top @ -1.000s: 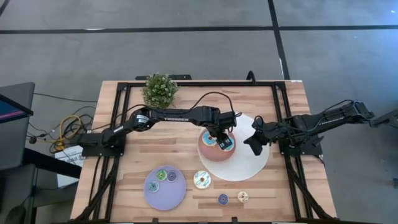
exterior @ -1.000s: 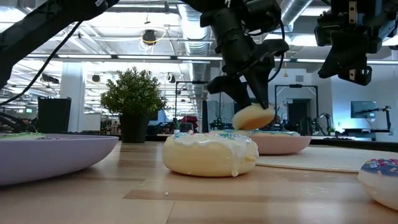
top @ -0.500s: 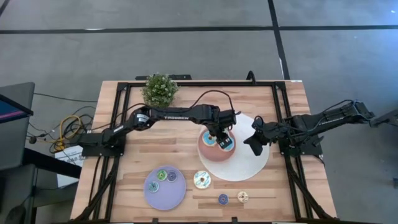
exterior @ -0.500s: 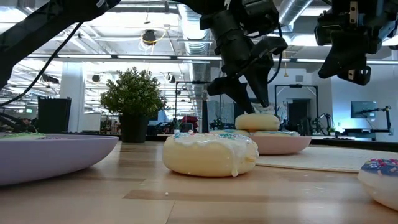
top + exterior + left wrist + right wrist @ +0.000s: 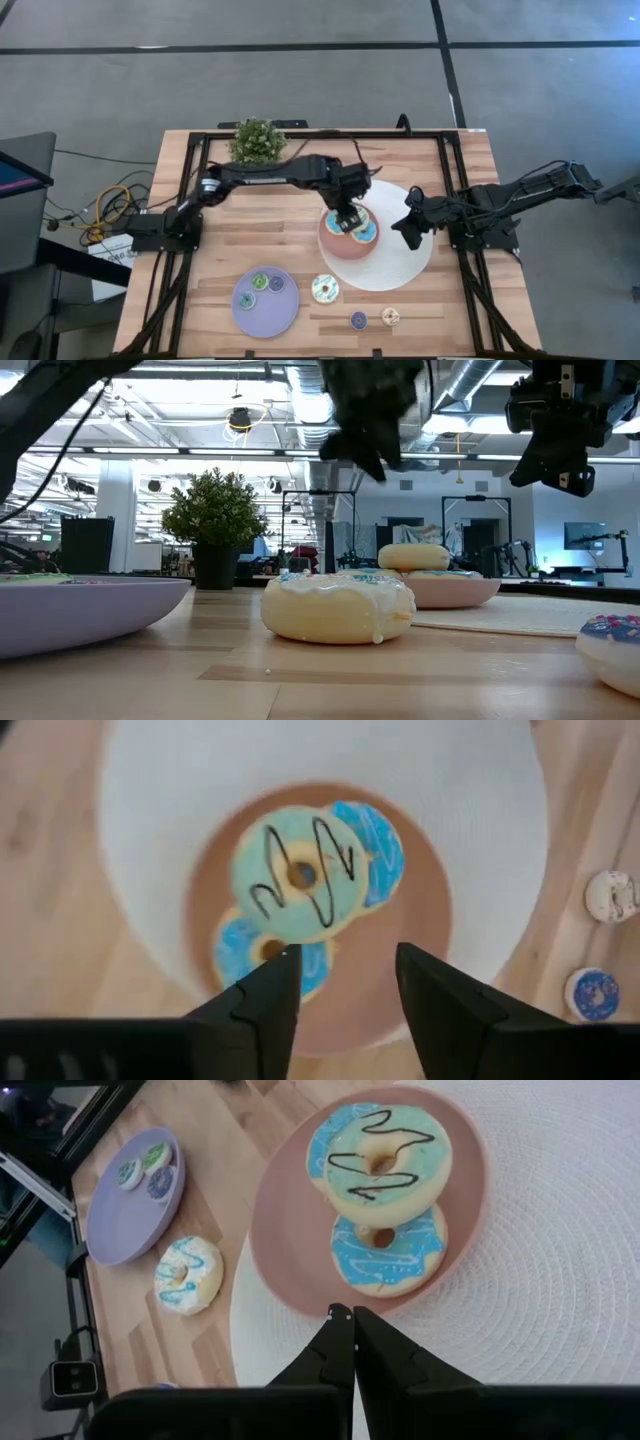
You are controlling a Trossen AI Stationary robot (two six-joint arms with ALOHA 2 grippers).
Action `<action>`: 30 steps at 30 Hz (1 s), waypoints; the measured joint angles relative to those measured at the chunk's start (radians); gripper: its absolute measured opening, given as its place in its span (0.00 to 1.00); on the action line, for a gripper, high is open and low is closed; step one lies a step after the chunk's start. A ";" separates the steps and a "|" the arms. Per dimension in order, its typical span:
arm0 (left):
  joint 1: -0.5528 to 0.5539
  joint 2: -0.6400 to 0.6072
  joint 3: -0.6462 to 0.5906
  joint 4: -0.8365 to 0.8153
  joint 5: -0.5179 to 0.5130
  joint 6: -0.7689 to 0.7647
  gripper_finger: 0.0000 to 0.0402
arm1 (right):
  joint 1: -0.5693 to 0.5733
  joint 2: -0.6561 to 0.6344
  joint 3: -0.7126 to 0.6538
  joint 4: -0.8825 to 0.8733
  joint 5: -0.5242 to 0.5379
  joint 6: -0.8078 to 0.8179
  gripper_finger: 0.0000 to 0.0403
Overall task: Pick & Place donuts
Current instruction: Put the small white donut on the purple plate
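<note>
Both wrist views (apparently close) share the pink plate (image 5: 420,970).

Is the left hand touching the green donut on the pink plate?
Apart. In the low view the left hand hangs well above the green donut, with open background between them. Its fingers are open.

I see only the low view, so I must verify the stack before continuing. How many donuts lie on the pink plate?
Observer: Three. A pale-green donut rests on top of two blue donuts, all on the pink plate.
Operator: Does the left end effector hold anything?
Observer: No. The left end effector is open above the plate, with nothing between its fingers.
Operator: And the right one?
Observer: The right end effector is shut and empty, over the white mat near the plate's edge.
</note>
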 joint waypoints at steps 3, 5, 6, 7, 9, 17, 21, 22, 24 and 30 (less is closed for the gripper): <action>-0.006 -0.061 0.000 -0.036 -0.056 0.030 0.32 | 0.000 0.000 0.000 0.001 0.000 0.003 0.00; -0.012 -0.095 0.000 -0.050 -0.077 0.051 0.24 | 0.000 0.000 0.000 0.001 0.000 0.011 0.00; -0.015 -0.113 0.000 -0.050 -0.078 0.063 0.20 | 0.000 0.000 0.000 0.002 0.000 0.016 0.00; -0.017 -0.132 0.000 -0.058 -0.080 0.071 0.15 | 0.000 0.000 0.000 0.001 0.000 0.018 0.00; -0.019 -0.164 0.000 -0.072 -0.091 0.082 0.05 | 0.000 0.000 0.000 0.001 0.000 0.019 0.00; -0.062 -0.214 -0.003 -0.119 -0.174 0.119 0.00 | 0.000 0.002 0.000 0.001 -0.001 0.034 0.00; -0.100 -0.214 -0.068 -0.116 -0.237 0.169 0.00 | 0.000 0.002 0.000 0.001 -0.001 0.037 0.00; -0.103 -0.213 -0.087 -0.116 -0.239 0.170 0.00 | 0.001 0.002 0.000 0.001 -0.004 0.052 0.00; -0.102 -0.214 -0.133 -0.108 -0.245 0.169 0.00 | 0.003 0.002 0.000 0.001 -0.017 0.094 0.00; -0.093 -0.245 -0.327 -0.013 -0.179 0.161 0.00 | 0.013 0.002 0.000 0.001 -0.022 0.112 0.00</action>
